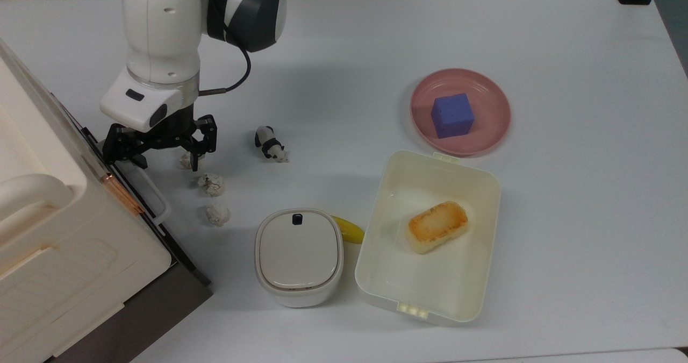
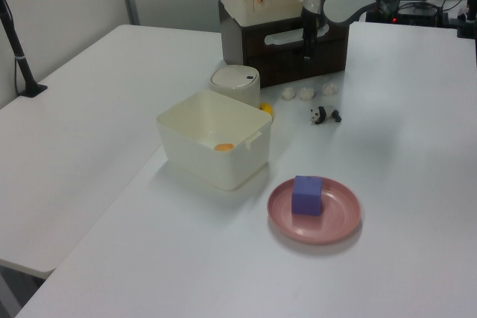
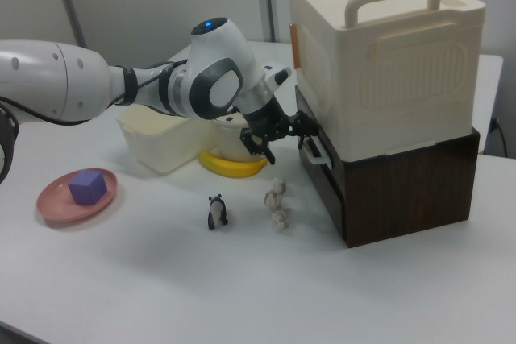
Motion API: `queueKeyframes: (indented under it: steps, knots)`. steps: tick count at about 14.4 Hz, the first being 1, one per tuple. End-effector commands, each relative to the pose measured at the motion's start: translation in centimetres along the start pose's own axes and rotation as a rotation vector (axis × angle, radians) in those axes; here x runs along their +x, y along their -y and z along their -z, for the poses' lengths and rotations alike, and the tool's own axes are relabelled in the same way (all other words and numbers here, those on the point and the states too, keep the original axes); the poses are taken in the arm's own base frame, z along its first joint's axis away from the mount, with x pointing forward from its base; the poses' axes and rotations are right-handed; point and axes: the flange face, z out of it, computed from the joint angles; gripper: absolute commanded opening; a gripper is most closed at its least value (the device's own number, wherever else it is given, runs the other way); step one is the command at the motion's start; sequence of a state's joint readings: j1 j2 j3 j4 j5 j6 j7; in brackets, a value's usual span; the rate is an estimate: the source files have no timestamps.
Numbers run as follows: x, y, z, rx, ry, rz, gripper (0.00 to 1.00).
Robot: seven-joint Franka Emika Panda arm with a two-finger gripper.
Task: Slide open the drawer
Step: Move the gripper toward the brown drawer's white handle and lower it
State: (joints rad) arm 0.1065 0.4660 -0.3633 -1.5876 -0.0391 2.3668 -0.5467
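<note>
Top view: the arm reaches down from the top edge, its claw (image 1: pixel 159 150) spread wide and holding nothing, one finger at the handle (image 1: pixel 144 183) of the shut drawer (image 1: pixel 161 234).

Left view: the claw (image 2: pixel 307 44) hangs before the drawer (image 2: pixel 298 61) front.

Right view: the arm comes from the right view's left; the claw (image 3: pixel 282 136) is beside the handle's (image 3: pixel 314 151) end.

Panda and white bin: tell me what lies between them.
In the top view, bare table alone separates the panda from the white bin; the crumpled lumps lie off to the top view's left.
</note>
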Motion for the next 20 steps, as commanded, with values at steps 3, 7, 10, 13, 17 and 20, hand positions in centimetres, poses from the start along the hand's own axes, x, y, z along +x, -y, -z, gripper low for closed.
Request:
queueKeyframes:
  steps: [3,7,10,13,17,20]
  knots:
    - [1.4,-1.9,2.6,-0.105,-0.074,0.029,0.84]
    - [1.6,-2.3,5.1,-0.113,-0.102,0.036,0.84]
    - [1.5,-2.3,5.4,-0.132,-0.088,0.083,0.84]
    - [1.2,-1.3,3.7,-0.147,-0.041,0.138,0.82]
    - [2.0,1.4,3.0,-0.153,-0.017,0.208,0.8]
    - [1.8,2.7,1.8,-0.143,0.008,0.234,0.74]
